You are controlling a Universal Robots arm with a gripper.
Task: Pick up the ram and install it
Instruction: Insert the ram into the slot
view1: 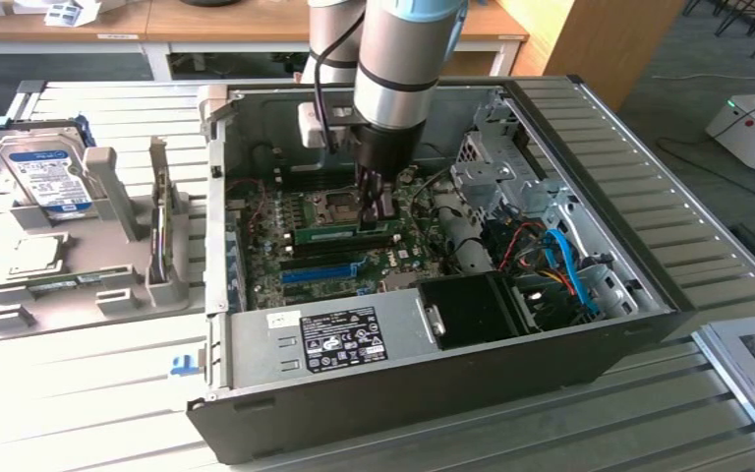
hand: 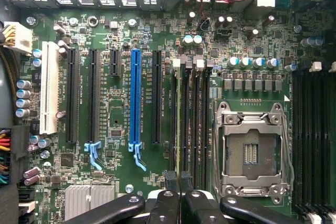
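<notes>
- The gripper [view1: 380, 216] is down inside the open computer case [view1: 640, 246], over the motherboard [hand: 115, 35]. It stands just beside the empty CPU socket [hand: 251, 150].
- In the wrist view the two black fingers [hand: 172, 182] are almost together, with only a thin gap between them. I judge that they are clamped on the ram [hand: 180, 129], which appears there edge-on as a thin pale-green line.
- In the exterior view the ram [view1: 329, 234] is a long green stick. It reaches from the fingers toward the exterior view's left and lies along the row of black memory slots [hand: 195, 124].
- The step in hand looks to be the install part. The pick-up is done, and the stick is lined up with the slot nearest the blue expansion slot [hand: 136, 98].
- I cannot tell whether the lower edge is already inside the slot or just above it, because the stick hides this place.
- What the seating calls for, as I judge it:
  - a straight push down, with the stick kept upright and parallel to the slot;
  - the notch matched to the slot key, and both ends going in evenly, so that the white end latches [hand: 176, 62] can close.
- A tilt of the stick could jam one end or load the board.
</notes>
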